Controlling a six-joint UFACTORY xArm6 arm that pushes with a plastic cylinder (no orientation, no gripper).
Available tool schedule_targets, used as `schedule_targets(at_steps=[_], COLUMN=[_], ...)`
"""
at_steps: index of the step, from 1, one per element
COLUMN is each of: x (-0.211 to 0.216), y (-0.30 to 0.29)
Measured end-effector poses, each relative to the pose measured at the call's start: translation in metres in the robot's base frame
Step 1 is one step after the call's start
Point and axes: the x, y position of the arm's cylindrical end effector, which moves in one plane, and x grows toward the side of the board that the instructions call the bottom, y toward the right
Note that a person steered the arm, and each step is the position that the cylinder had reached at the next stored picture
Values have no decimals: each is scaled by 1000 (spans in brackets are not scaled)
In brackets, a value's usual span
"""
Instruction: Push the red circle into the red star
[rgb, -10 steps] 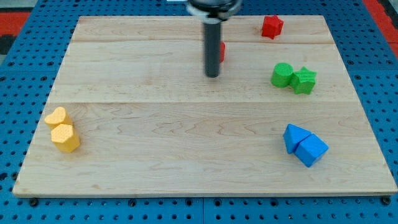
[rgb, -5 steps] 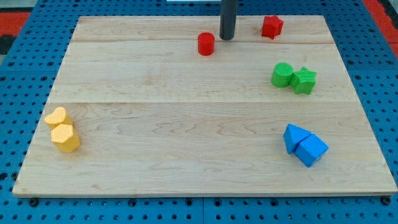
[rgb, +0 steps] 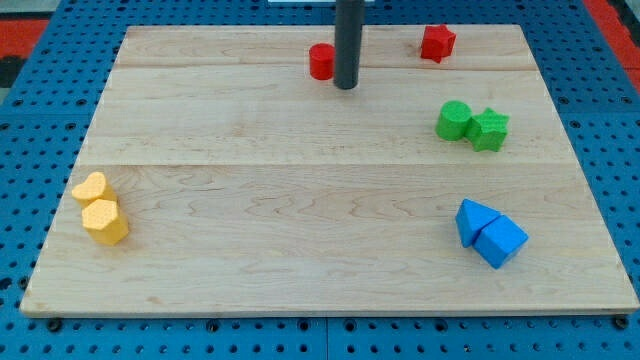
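Observation:
The red circle (rgb: 321, 61) stands near the view's top, a little left of centre, on the wooden board (rgb: 300, 200). The red star (rgb: 437, 43) stands near the top right, well apart from the circle. My tip (rgb: 346, 85) is on the board right beside the circle, at its lower right, with the dark rod rising in front of the circle's right edge. I cannot tell whether the tip touches the circle.
A green circle (rgb: 455, 120) and a green star (rgb: 489, 129) touch at the right. Two blue blocks (rgb: 488, 233) sit together at the lower right. Two yellow blocks (rgb: 100, 209) sit together at the left edge.
The red circle has shifted up and slightly left. My tip moved from the circle's upper right, near the top edge, down and left to the circle's lower right.

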Motion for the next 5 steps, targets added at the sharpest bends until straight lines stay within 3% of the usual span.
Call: schedule_targets(at_steps=[1,2,3,4,5], x=[-7,-40,-51,-40,-71], y=[-39,8,10,-57,-77])
